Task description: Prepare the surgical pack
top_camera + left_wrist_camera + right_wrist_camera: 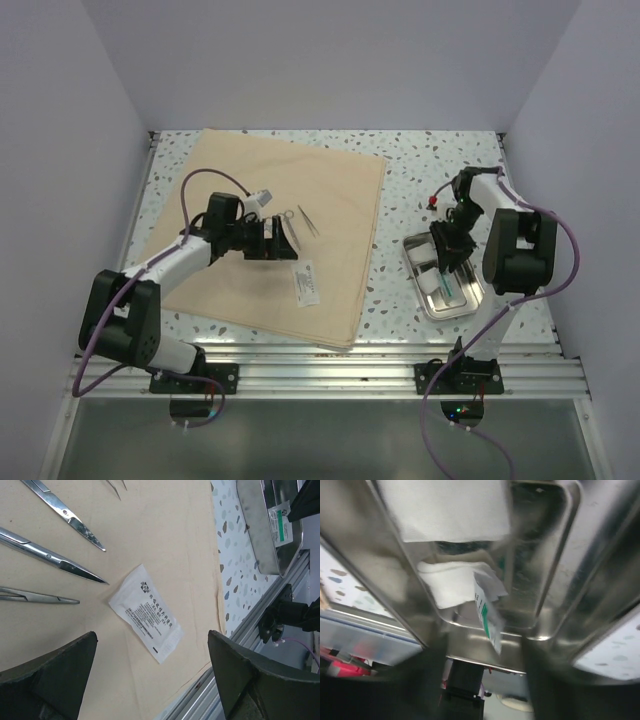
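The left tool point(283, 238) is wide open and holds nothing, over a white packet point(146, 612) on the cloth point(330, 200). The right tool point(447, 255) is down in the tray point(412, 252); it is half open.

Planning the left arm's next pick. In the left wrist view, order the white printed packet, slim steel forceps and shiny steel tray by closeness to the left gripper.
1. White printed packet, on the tan cloth, between the fingers of the open left gripper.
2. Slim steel forceps, at the view's left edge.
3. Shiny steel tray, upper right.
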Motion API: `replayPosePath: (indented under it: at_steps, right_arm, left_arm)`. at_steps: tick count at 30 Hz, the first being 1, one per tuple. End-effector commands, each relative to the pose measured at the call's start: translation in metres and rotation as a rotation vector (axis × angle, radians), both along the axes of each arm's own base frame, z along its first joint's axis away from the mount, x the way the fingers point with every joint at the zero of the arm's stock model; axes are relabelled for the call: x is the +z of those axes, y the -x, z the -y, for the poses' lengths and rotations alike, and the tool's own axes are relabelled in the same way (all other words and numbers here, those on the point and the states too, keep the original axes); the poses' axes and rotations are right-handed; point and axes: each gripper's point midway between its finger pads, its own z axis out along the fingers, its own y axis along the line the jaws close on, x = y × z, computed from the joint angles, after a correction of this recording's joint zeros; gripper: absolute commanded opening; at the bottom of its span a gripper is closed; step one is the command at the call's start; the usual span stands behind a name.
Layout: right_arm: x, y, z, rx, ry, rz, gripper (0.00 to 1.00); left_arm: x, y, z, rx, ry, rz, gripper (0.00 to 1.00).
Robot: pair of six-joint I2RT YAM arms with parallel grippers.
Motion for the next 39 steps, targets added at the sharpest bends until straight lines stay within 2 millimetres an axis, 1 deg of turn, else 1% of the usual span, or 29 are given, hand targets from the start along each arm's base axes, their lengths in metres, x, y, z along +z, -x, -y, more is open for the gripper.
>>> replayPosePath:
  at_steps: [1,2,3,5,6,8,9,10,12,13,14,15,16,17,18,19,20,21,22,23,24,25,26,27,29,31,32,37,39]
  right_arm:
    - [0.022,0.018,0.027,0.097,0.114,-0.052,0.89]
    - [0.024,0.013,0.030,0.090,0.145,-0.033,0.99]
    - [0.029,0.009,0.036,0.085,0.191,-0.006,0.99]
    - [0.041,-0.017,0.044,0.052,0.309,0.108,0.99]
    - [0.051,-0.028,0.043,0.045,0.341,0.179,0.99]
    - [0.070,-0.054,0.029,0.079,0.407,0.316,0.99]
    - [0.076,-0.061,0.020,0.101,0.415,0.355,0.99]
    - [0.083,-0.070,0.002,0.147,0.428,0.404,0.99]
    - [0.091,-0.080,-0.021,0.143,0.421,0.473,0.99]
    - [0.098,-0.085,-0.038,0.162,0.434,0.522,0.99]
    - [0.102,-0.091,-0.048,0.142,0.434,0.568,0.99]
    - [0.104,-0.096,-0.062,0.066,0.415,0.608,0.99]
    - [0.110,-0.096,-0.083,0.068,0.361,0.642,0.99]
    - [0.113,-0.102,-0.094,0.040,0.347,0.682,0.99]
    - [0.122,-0.105,-0.107,-0.046,0.322,0.715,0.99]
    - [0.122,-0.105,-0.125,-0.055,0.267,0.706,0.99]
    - [0.122,-0.096,-0.147,-0.057,0.149,0.658,0.99]
    - [0.122,-0.092,-0.160,-0.094,0.095,0.640,0.99]
    - [0.130,-0.093,-0.173,-0.112,0.010,0.664,0.99]
    - [0.133,-0.091,-0.179,-0.126,-0.040,0.679,0.99]
    - [0.136,-0.080,-0.199,-0.126,-0.164,0.647,0.99]
    - [0.125,-0.070,-0.202,-0.121,-0.195,0.618,0.99]
    - [0.131,-0.068,-0.202,-0.123,-0.218,0.638,0.99]
    - [0.122,-0.053,-0.194,-0.082,-0.193,0.604,0.96]
    - [0.126,-0.050,-0.190,-0.060,-0.190,0.623,0.94]
    - [0.121,-0.045,-0.185,-0.050,-0.181,0.625,0.90]
    - [0.119,-0.040,-0.183,-0.045,-0.179,0.629,0.90]
    - [0.115,-0.035,-0.181,-0.035,-0.192,0.642,0.89]
    - [0.115,-0.034,-0.181,-0.017,-0.192,0.647,0.89]
  left_arm:
    - [0.006,-0.011,0.001,-0.024,-0.023,0.036,0.97]
    - [0.004,-0.013,0.000,-0.019,-0.031,0.028,0.98]
    - [0.003,-0.015,0.000,-0.017,-0.038,0.025,1.00]
    - [-0.001,-0.019,-0.003,-0.006,-0.063,0.011,1.00]
    - [-0.003,-0.020,-0.004,0.001,-0.074,0.006,1.00]
    - [-0.005,-0.023,-0.007,0.025,-0.096,0.001,1.00]
    - [-0.007,-0.023,-0.008,0.032,-0.101,-0.006,1.00]
    - [-0.008,-0.025,-0.010,0.049,-0.114,-0.006,0.99]
    - [-0.012,-0.025,-0.011,0.079,-0.130,-0.025,0.95]
    - [-0.011,-0.025,-0.011,0.100,-0.127,-0.040,0.94]
    - [-0.011,-0.024,-0.010,0.109,-0.130,-0.044,0.92]
    - [-0.011,-0.022,-0.006,0.107,-0.139,-0.048,0.91]
    - [-0.012,-0.023,-0.008,0.126,-0.162,-0.045,0.89]
    - [-0.009,-0.024,-0.005,0.144,-0.170,-0.049,0.87]
    - [-0.012,-0.021,-0.001,0.147,-0.188,-0.060,0.85]
    - [-0.014,-0.020,0.003,0.162,-0.183,-0.090,0.84]
    - [-0.015,-0.018,0.008,0.160,-0.180,-0.104,0.80]
    - [-0.016,-0.016,0.013,0.155,-0.169,-0.117,0.77]
    - [-0.018,-0.014,0.019,0.153,-0.155,-0.138,0.74]
    - [-0.019,-0.009,0.027,0.136,-0.144,-0.149,0.65]
    - [-0.019,-0.008,0.031,0.131,-0.132,-0.154,0.62]
    - [-0.022,-0.006,0.033,0.141,-0.134,-0.171,0.59]
    - [-0.024,-0.002,0.036,0.137,-0.142,-0.180,0.53]
    - [-0.032,0.004,0.033,0.168,-0.158,-0.222,0.46]
    - [-0.034,0.005,0.033,0.174,-0.153,-0.222,0.45]
    - [-0.039,0.010,0.032,0.188,-0.149,-0.252,0.43]
    - [-0.042,0.012,0.032,0.194,-0.148,-0.264,0.43]
    - [-0.045,0.016,0.027,0.238,-0.179,-0.287,0.37]
    - [-0.051,0.020,0.021,0.259,-0.212,-0.318,0.37]
